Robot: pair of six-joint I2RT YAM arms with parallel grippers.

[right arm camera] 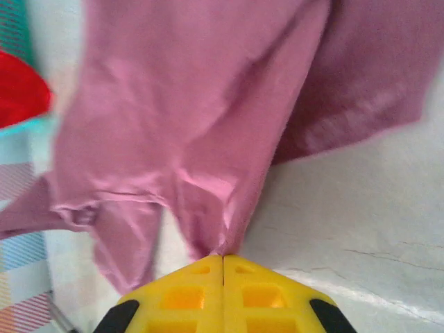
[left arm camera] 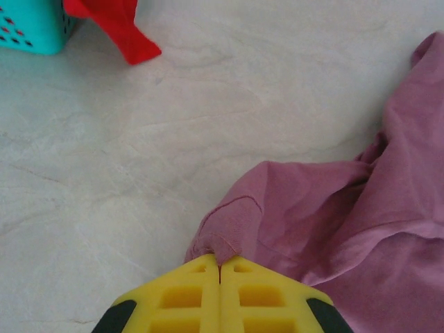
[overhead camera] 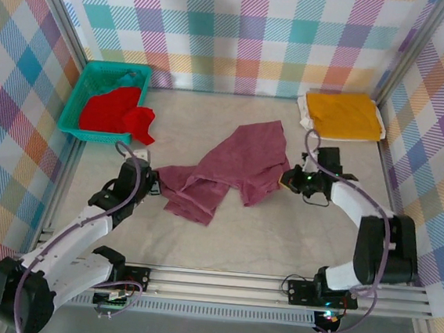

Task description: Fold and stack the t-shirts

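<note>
The left jaws and the right jaws are each clenched on an edge of the maroon t-shirt, which lies rumpled on the counter between them, a two-ended hold that looks meant to stretch it flat for folding.

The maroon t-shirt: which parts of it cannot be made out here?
- Top external: the maroon t-shirt lies crumpled; its folds hide which part is neck or sleeve.
- Left wrist: right and bottom edges cut it off; the left tool covers the pinched part.
- Right wrist: blurred, cut off at the top; the right tool covers the pinched part.
</note>
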